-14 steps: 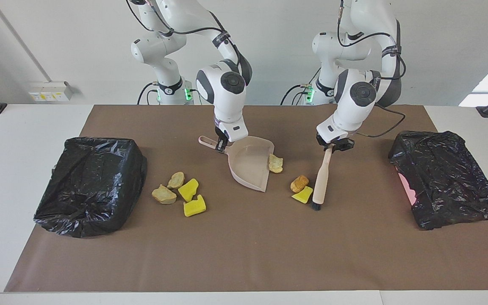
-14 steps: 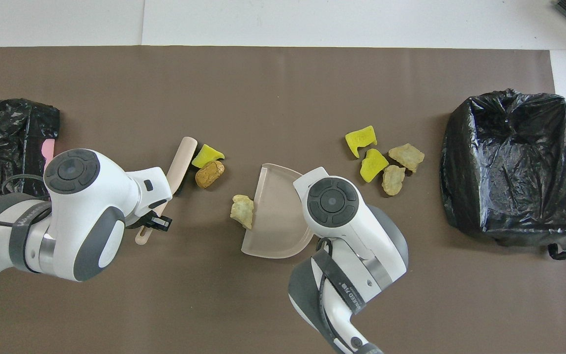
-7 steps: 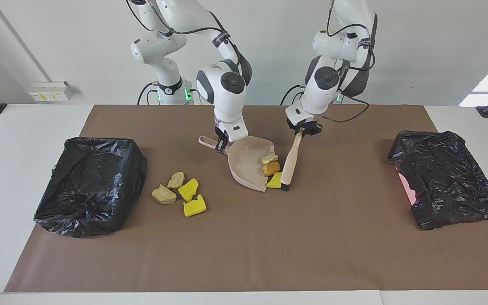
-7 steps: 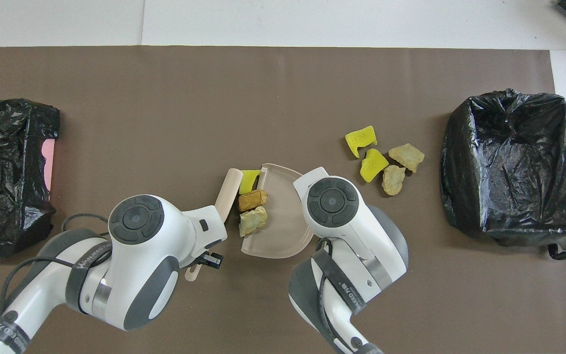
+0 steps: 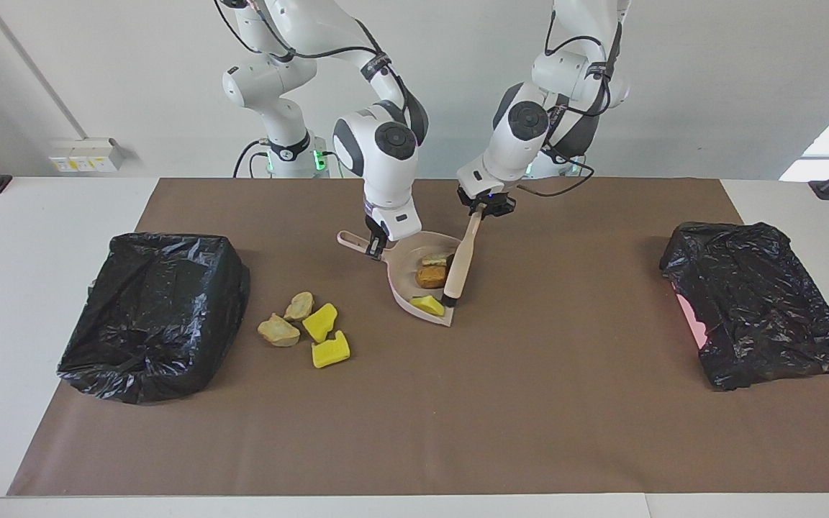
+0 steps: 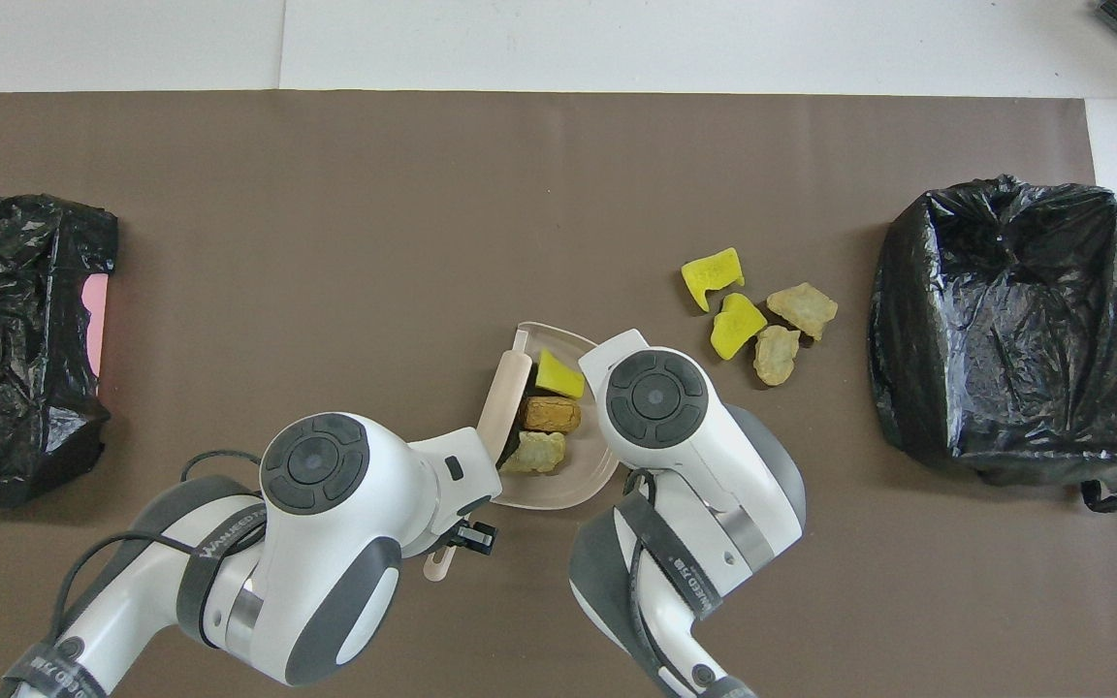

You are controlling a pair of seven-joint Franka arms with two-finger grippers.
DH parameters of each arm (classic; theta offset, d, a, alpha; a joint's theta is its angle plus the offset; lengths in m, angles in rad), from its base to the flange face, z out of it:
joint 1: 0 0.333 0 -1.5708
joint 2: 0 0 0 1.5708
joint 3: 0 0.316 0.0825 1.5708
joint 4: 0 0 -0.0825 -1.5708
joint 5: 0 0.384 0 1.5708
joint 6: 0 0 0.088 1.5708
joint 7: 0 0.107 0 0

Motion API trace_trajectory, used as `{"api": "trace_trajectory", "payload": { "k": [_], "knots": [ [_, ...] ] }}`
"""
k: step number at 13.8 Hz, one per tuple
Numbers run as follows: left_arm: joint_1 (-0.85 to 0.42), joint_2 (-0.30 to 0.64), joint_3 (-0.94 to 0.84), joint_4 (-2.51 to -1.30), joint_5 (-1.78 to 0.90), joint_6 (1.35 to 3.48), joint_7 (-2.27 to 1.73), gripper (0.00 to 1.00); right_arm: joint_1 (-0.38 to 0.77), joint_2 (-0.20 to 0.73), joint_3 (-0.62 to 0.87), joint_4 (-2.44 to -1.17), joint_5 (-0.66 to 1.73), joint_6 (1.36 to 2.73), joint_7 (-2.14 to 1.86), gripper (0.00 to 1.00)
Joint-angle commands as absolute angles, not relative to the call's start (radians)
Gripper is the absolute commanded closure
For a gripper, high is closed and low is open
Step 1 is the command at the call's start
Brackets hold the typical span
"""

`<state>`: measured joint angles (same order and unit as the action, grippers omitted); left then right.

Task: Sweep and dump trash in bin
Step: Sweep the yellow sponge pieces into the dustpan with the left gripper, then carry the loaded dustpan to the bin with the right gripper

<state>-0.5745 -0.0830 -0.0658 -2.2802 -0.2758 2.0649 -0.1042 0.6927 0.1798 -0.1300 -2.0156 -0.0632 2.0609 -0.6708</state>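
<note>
My right gripper is shut on the handle of the beige dustpan, which rests on the mat. My left gripper is shut on the wooden brush, whose bristles stand at the dustpan's open edge. Three lumps of trash lie in the dustpan: a yellow one, an orange-brown one and a tan one. Several more lumps lie on the mat between the dustpan and the open black-lined bin. In the overhead view the brush lies beside the three lumps in the dustpan.
The open bin stands toward the right arm's end of the brown mat. A second black bag bundle with a pink patch lies toward the left arm's end. The loose lumps lie beside the bin.
My left gripper swept the brush toward the dustpan, pushing the yellow and orange-brown lumps, along with the tan one, into it. The right gripper and dustpan stayed still.
</note>
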Motion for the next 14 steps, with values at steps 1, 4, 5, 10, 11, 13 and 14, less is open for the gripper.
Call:
{"api": "trace_trajectory", "payload": {
  "k": [1,4,5,10,11,13,14],
  "knots": [
    [-0.574,-0.091,-0.048,-2.243,-0.293,2.007,-0.098,1.0,0.693,0.179,-0.13,-2.026,-0.08,2.088,-0.632,1.0],
    [-0.538,-0.091,-0.044,-2.229,-0.246,1.982,-0.11,1.0,0.693,0.179,-0.13,-2.02,-0.08,2.082,-0.632,1.0],
    [-0.538,-0.094,-0.044,-2.233,-0.176,1.982,-0.139,1.0,0.686,0.175,-0.132,-2.016,-0.08,2.069,-0.634,1.0],
    [-0.538,-0.104,-0.046,-2.256,-0.094,1.994,-0.322,1.0,0.602,0.08,-0.137,-2.003,-0.08,1.95,-0.731,1.0],
    [-0.549,-0.109,-0.046,-2.266,-0.094,1.997,-0.389,1.0,0.568,0.048,-0.137,-2.003,-0.078,1.916,-0.767,1.0],
    [-0.571,-0.143,-0.067,-2.307,-0.092,2.022,-0.469,1.0,0.493,-0.009,-0.137,-1.996,-0.078,1.827,-0.859,1.0],
    [-0.599,-0.167,-0.075,-2.334,-0.092,2.034,-0.535,1.0,0.453,-0.033,-0.137,-1.981,-0.078,1.783,-0.902,1.0]
  ]
}}
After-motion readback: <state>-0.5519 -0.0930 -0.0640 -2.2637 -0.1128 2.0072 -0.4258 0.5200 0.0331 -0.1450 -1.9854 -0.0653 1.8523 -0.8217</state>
